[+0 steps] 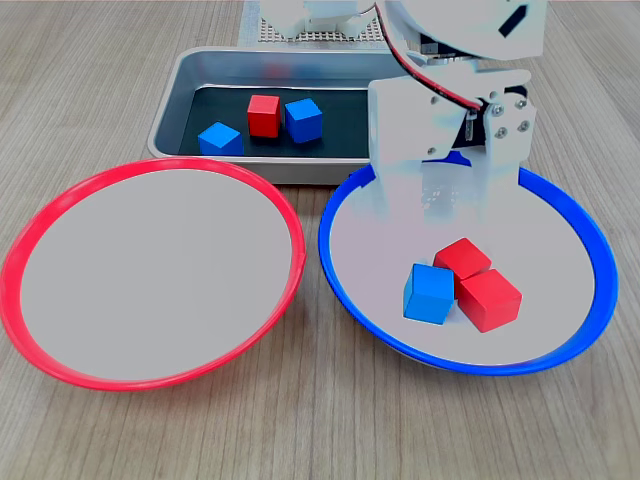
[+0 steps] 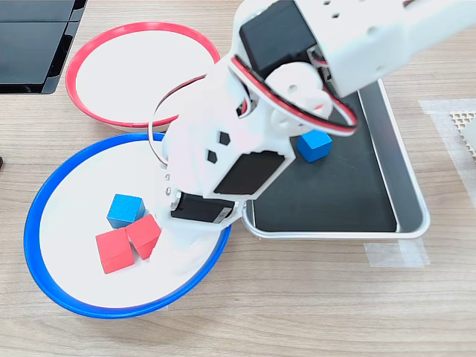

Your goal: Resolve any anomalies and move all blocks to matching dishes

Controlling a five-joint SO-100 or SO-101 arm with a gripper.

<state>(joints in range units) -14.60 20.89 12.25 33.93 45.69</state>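
Blue-rimmed dish (image 1: pixel 590 240) sits on the first exterior view's right, red-rimmed dish (image 1: pixel 60 200) on its left, the two rims close together at the middle. Red-rimmed dish holds nothing. Blue-rimmed dish holds three cubes bunched together near its front: one blue cube (image 1: pixel 429 293) tilted on the left of the bunch, a red cube (image 1: pixel 462 258) behind it, and a second red cube (image 1: pixel 489 299) on the right, touching both neighbours. The metal tray (image 1: pixel 165 125) lies behind the dishes with three more cubes on its black floor: a blue cube (image 1: pixel 220 139) nearest the left, a red cube (image 1: pixel 264 115), and a blue cube (image 1: pixel 304 120) just beside that red one. The white arm (image 2: pixel 223 141) reaches over the far side of the blue-rimmed dish, gripper (image 1: pixel 445 200) low inside it, behind the bunch and not touching any cube as far as I can see. Fingertips blend into the pale dish in both exterior views; cannot tell how far the jaws stand apart, nor see anything held.
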